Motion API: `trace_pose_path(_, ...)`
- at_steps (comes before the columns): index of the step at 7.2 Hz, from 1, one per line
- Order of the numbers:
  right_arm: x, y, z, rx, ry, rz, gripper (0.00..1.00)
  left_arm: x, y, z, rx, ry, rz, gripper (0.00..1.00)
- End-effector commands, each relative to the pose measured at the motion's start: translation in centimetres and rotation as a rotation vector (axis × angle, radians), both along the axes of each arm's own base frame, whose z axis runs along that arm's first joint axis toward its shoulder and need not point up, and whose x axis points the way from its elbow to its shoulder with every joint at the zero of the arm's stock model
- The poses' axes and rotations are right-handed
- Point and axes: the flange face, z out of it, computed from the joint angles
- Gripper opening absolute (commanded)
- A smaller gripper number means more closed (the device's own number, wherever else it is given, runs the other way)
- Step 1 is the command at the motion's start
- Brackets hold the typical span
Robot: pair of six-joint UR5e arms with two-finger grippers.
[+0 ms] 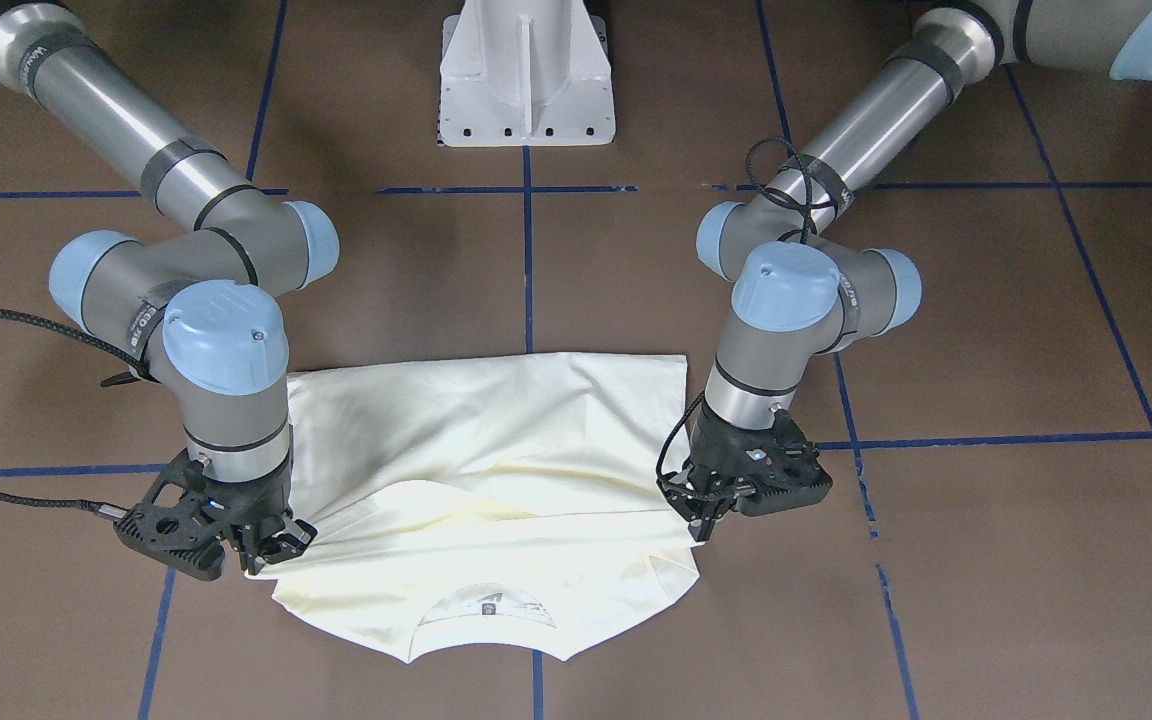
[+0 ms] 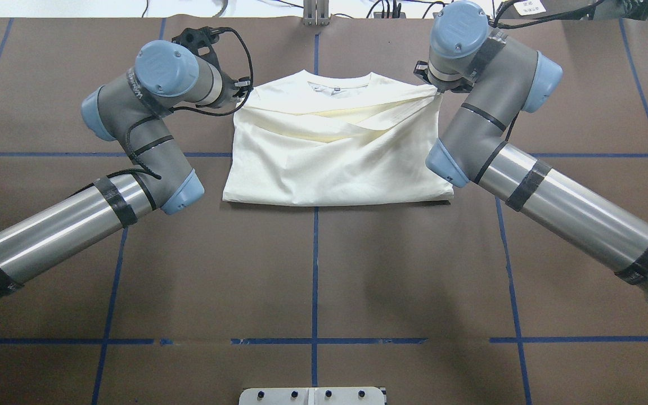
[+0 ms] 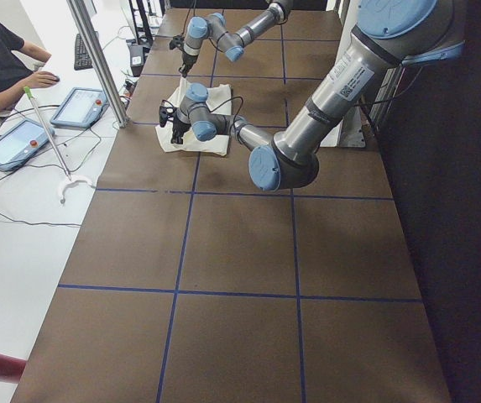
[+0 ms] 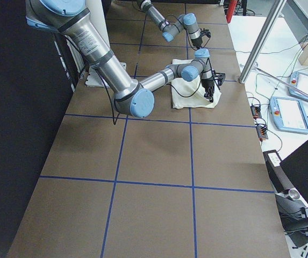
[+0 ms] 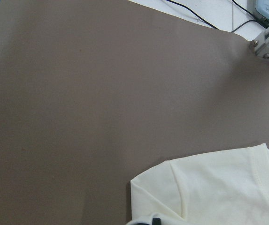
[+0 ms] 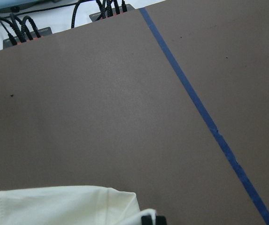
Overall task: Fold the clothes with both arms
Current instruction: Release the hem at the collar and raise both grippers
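Two arms of grey metal with light-blue joint caps, the left arm (image 1: pixel 866 110) and the right arm (image 1: pixel 106 118), are working one pale cream short-sleeved T-shirt (image 1: pixel 496 430). The shirt is lying on the brown desk (image 1: pixel 986 560) ruled with blue tape, its ribbed collar (image 1: pixel 456 598) pointing away from the robot. The left tool (image 1: pixel 702 524), black and two-fingered, is pinching the cloth at one side edge, fingers clamped on the fabric. The right tool (image 1: pixel 258 558) is gripping the opposite edge in the same way. Between them a raised band of cloth is stretching taut across the garment's width, just short of the collar, while the rest is resting flat in a doubled layer.

Judging by that, the fold bringing the lower half up over the chest is under way and nearly finished. The next move is likely calling for both tools to descend together and level, setting the held edge down straight just beside the collar before the fingers part. Uneven lowering is risking a slanted crease; the overhead view is showing the band at a slight angle.
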Motion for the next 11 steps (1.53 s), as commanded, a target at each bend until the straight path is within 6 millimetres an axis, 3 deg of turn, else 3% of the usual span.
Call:
trace_pose_path(1,-1.3,0.7,-0.4,0.003,-0.006,-0.015,0.38,0.1,-0.4,0.3,0.006,0.0,-0.001,0.43)
trace_pose_path(3,0.6,3.1,-3.9,0.035,-0.108,-0.039,0.58,-2.6,-1.4,-0.3,0.025,0.022,-0.029,0.46)
trace_pose_path(4,2.9,6.6,-5.0,0.037,-0.199,-0.093,0.72,-5.4,-1.0,-0.7,0.046,0.047,-0.044,0.46)
trace_pose_path(5,3.9,10.9,-2.8,0.008,-0.228,-0.093,0.72,-6.7,0.4,-0.3,0.042,0.073,-0.013,0.46)
trace_pose_path(6,2.8,13.5,-0.7,-0.037,-0.23,-0.085,0.73,-6.8,0.7,-0.2,0.039,0.078,-0.004,0.46)
trace_pose_path(8,-0.7,16.1,0.5,-0.101,-0.229,-0.013,0.73,-7.7,1.6,-1.6,0.063,0.098,-0.006,0.46)
trace_pose_path(11,-0.4,17.5,4.5,-0.143,-0.184,0.014,0.7,-7.8,1.9,-1.3,0.063,0.099,-0.007,0.46)
